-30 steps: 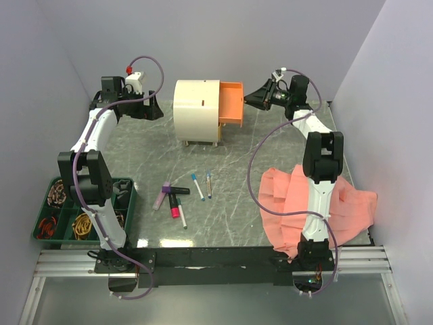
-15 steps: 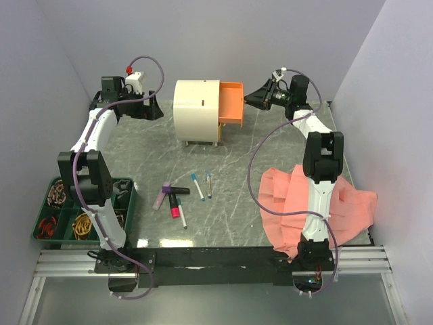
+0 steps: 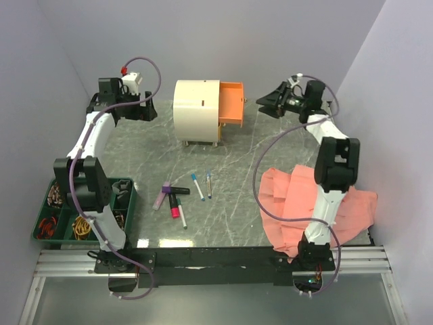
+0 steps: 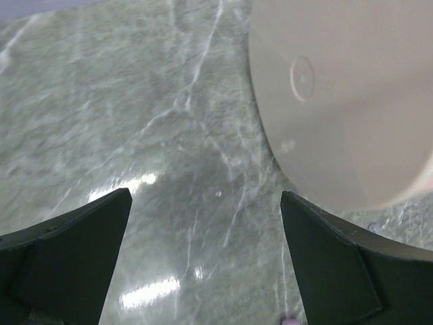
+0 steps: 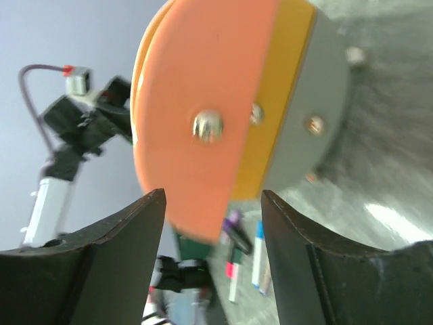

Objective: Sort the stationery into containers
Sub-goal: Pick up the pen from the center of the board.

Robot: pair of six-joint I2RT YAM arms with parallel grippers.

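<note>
Marbled table (image 3: 270, 145); open orange drawer (image 3: 231, 101)

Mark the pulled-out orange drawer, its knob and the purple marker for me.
orange drawer (image 3: 231, 101), top external view, middle of the pulled-out part.
knob (image 5: 208, 126), right wrist view, its shiny centre.
purple marker (image 3: 161, 196), top external view, mid-barrel.

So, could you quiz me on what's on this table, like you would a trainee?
1. True or false: the orange drawer is pulled out of the cabinet.
2. Where do the pens lie? A in the drawer, B on the table, C on top of the cabinet.
3. Fill in: the right gripper is ____ (open or shut).
Key: 1 true; 2 B; 3 open.
</note>
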